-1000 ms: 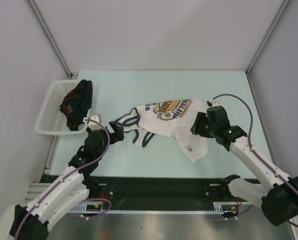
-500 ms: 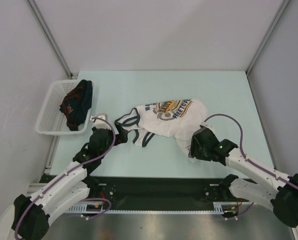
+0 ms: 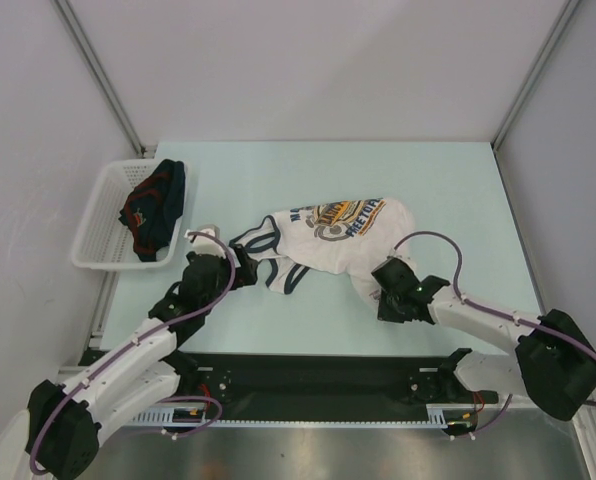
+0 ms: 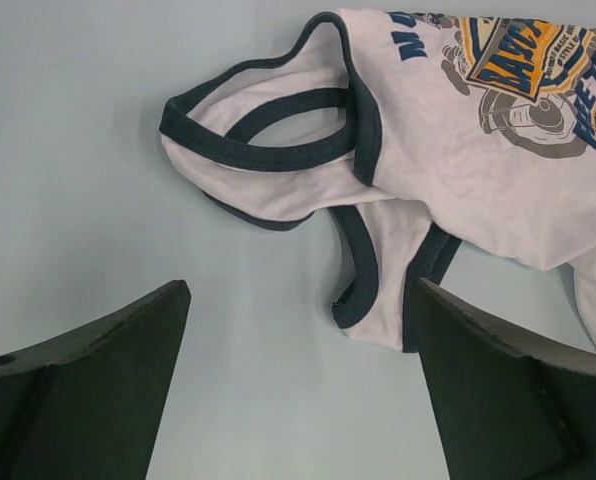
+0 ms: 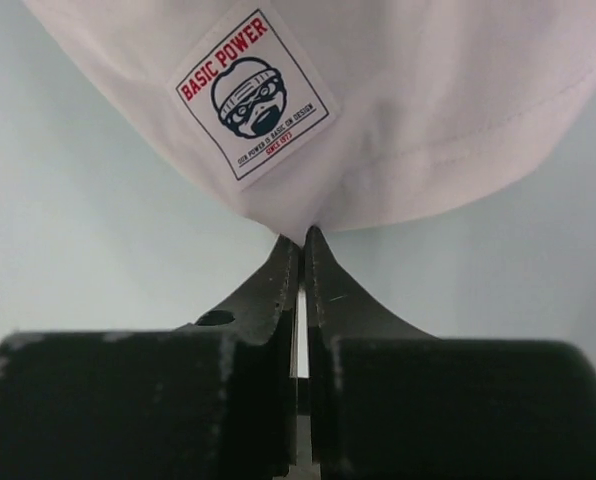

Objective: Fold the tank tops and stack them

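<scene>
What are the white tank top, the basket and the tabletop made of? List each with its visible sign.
The white tank top looks like soft matte knit, likely cotton: it wrinkles and folds, with stitched dark trim. The basket seems to be rigid white plastic, judging by its open lattice walls. The tabletop is a smooth, matte, pale green sheet; its material is unclear.

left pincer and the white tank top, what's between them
Only bare table, seen in the left wrist view. One finger of the open left pincer overlaps the white tank top's trimmed edge there.
</scene>
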{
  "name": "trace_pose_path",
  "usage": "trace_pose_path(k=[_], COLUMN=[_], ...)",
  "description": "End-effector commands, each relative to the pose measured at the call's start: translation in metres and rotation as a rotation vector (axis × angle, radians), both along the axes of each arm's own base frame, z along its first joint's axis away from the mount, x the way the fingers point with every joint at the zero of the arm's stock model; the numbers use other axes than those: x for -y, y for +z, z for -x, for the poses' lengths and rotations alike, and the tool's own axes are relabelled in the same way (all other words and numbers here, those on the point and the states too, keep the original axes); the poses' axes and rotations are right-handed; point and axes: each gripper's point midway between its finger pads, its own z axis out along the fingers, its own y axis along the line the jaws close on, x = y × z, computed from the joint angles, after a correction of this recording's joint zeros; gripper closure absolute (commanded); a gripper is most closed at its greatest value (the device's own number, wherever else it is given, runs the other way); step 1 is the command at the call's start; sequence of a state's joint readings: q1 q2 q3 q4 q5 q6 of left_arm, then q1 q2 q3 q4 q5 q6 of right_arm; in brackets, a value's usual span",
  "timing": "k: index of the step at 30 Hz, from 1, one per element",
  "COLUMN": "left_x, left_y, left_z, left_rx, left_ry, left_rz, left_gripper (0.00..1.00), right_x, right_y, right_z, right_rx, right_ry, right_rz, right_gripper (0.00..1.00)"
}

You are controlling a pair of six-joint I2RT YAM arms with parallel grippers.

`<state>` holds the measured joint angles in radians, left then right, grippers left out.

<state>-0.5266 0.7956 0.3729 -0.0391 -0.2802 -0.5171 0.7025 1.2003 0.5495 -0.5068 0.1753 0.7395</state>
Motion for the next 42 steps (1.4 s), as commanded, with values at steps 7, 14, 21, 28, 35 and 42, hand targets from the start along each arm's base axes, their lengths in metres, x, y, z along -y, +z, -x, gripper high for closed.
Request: trace_pose_path(k=[7, 14, 21, 28, 35, 42], left_x=[0.027, 0.044, 0.051, 0.093, 0.147, 0.180], left_y=[0.011, -0.007, -0.016, -0.006, -0.007, -0.028], left_z=[-0.009, -0.010, -0.010, -0.005, -0.007, -0.024], left_rx=[0.006, -0.066, -0.099, -0.071, -0.161, -0.245], left_ry=[-0.105, -0.175, -0.205, -0.341, -0.401, -0.390], left_rz=[-0.023, -0.073, -0.090, -0.023, 0.035, 0.065], left_gripper=[0.02, 0.02, 0.03, 0.11, 0.17, 0.34], right_x=[0.081, 0.170, 0.192, 0.189, 0.186, 0.181], right_y=[0.121, 0.195, 0.196, 0.190, 0.177, 0.172], right_z=[-0.082, -0.102, -0.103, -0.110, -0.115, -0.120], right_rx=[0.351, 0.551, 0.549, 0.536, 0.526, 0.522], right_ry=[-0.294, -0.589, -0.651, -0.619, -0.601, -0.581], right_rz=[-0.003, 0.011, 0.016, -0.007, -0.019, -0.045], right_gripper=[1.00, 1.00, 1.00, 1.00, 1.00, 1.00])
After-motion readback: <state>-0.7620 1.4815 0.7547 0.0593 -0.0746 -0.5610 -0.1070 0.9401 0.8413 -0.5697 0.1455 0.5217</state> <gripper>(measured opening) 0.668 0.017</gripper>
